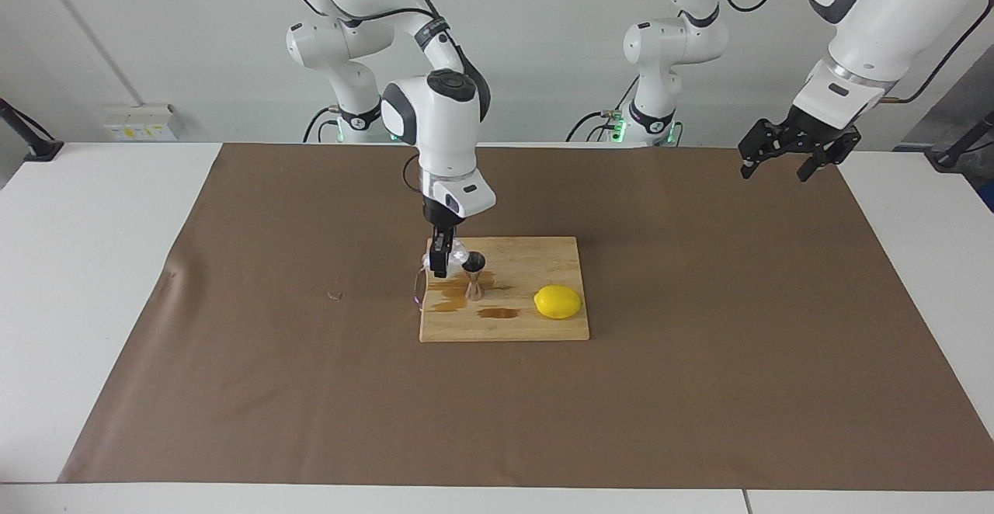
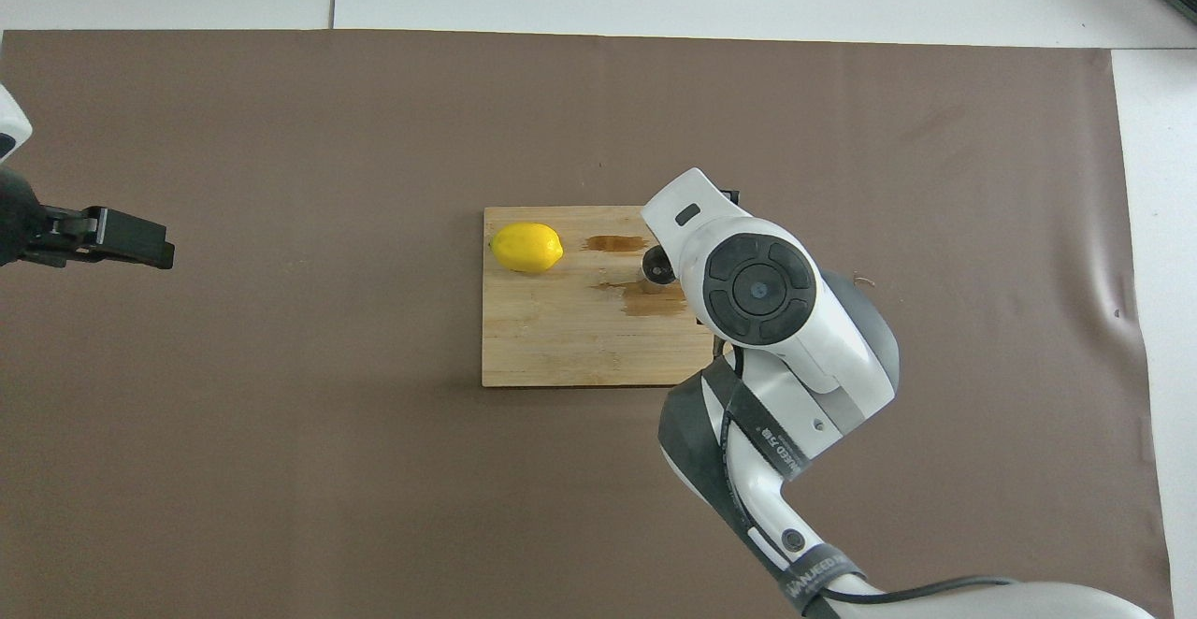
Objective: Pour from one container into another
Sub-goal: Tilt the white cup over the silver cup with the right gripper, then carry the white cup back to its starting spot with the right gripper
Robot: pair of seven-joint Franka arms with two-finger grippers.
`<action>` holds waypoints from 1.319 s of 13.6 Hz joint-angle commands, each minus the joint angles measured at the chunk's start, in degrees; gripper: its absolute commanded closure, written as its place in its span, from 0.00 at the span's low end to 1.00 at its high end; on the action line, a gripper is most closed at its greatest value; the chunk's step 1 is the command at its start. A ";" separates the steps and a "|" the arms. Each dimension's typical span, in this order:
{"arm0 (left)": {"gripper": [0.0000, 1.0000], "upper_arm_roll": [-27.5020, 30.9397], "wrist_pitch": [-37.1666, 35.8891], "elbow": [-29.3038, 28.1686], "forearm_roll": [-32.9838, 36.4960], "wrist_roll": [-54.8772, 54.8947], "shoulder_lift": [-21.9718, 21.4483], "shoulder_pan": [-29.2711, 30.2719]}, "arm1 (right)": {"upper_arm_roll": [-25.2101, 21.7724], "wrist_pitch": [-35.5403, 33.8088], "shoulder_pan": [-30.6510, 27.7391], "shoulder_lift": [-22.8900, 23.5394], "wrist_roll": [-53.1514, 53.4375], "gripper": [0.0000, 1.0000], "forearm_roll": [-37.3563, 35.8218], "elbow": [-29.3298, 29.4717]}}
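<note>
In the facing view, a wooden cutting board (image 1: 505, 290) lies in the middle of the brown table cover (image 1: 233, 343). The right gripper (image 1: 441, 264) hangs over the board's corner toward the right arm's end, its fingers clamped on the textured glass cup (image 1: 460, 253), which is lifted off the board and tipped toward the steel jigger (image 1: 474, 275). The jigger stands upright on the board, just beside the cup, its dark mouth right at the cup's lowered rim. Wet brown stains (image 1: 466, 304) mark the board around the jigger's foot. A lemon (image 1: 557, 301) rests on the board toward the left arm's end. The left gripper (image 1: 784, 163) waits high over the cover, well apart from the board, its fingers spread wide and empty.

In the overhead view, the right arm's wrist covers the cup. Only the jigger's top (image 2: 657, 270) peeks out beside it, on the board (image 2: 561, 338). The lemon (image 2: 526, 247) lies at the board's corner farther from the robots. The left gripper (image 2: 131, 243) shows at the cover's edge.
</note>
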 commanded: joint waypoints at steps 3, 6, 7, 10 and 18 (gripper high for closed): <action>0.00 0.57 -0.64 -1.00 0.99 0.51 -1.17 -0.35 | 0.45 -0.81 -0.74 0.65 1.79 0.57 -0.53 1.32; 0.00 0.57 -0.64 -1.00 0.99 0.51 -1.17 -0.35 | 0.45 -0.28 -0.92 0.56 1.53 0.57 2.54 1.32; 0.00 0.57 -0.64 -1.00 0.99 0.51 -1.17 -0.35 | 0.45 -0.28 -1.27 0.56 1.70 0.57 2.63 1.32; 0.00 0.57 -0.64 -1.00 0.99 0.51 -1.17 -0.43 | 0.37 -0.01 -1.27 0.39 1.27 0.57 5.35 1.23; 0.00 0.57 -0.64 -1.00 0.99 0.51 -1.17 -0.35 | 0.36 -0.01 -1.89 0.21 1.00 0.57 8.42 1.23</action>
